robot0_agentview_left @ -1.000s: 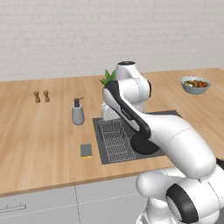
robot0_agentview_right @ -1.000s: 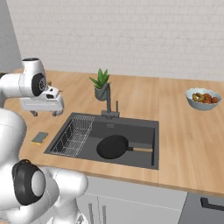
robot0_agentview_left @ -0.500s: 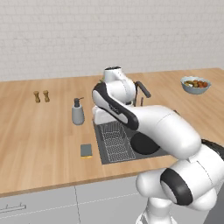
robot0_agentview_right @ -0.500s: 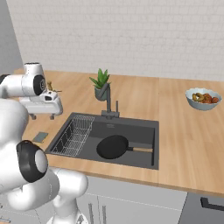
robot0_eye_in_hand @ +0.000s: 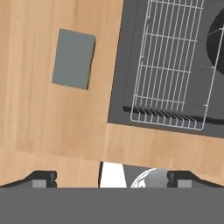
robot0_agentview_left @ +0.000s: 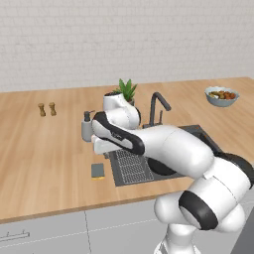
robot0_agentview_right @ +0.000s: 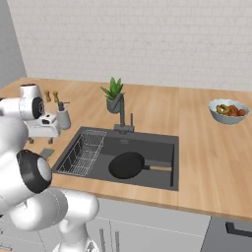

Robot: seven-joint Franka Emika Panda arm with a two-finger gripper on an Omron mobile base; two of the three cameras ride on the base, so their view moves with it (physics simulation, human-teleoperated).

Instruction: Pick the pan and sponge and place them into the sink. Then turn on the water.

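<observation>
black pan with pale wood handle; dark grey sink; grey-green sponge edged yellow; white wire rack; light wood-grain surface; white brick wall.

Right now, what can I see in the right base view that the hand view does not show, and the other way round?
The right base view alone gives the whole pan lying in the sink, the faucet, the potted plant, the soap dispenser and the fruit bowl.

The hand view alone gives the sponge clearly from above, lying flat on the counter beside the basin, and the open pincer.

Both share the wire rack and the wooden counter.
</observation>
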